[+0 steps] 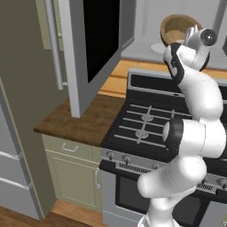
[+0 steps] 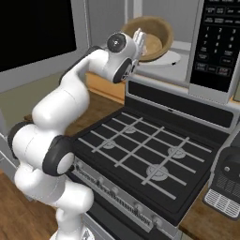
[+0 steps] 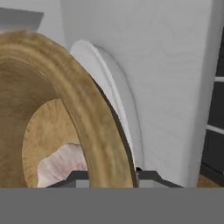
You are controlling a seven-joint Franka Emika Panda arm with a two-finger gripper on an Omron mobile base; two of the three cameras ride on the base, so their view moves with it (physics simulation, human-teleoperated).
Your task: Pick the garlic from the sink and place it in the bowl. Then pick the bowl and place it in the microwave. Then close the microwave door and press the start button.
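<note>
Above the turntable point(image 3: 116, 87): wooden bowl point(image 2: 149, 37), tilted, garlic point(image 3: 61, 164) inside.
Fingers point(image 3: 146, 176): pinching the bowl's rim.
Microwave point(image 2: 215, 47): door point(image 1: 95, 48) open.
Risk: the tilt may spill the garlic on release.

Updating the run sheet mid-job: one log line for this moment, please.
phase: carrying bowl to microwave | hand: clamped on bowl rim | garlic: inside bowl | bowl: tilted over turntable | microwave door: open
</note>
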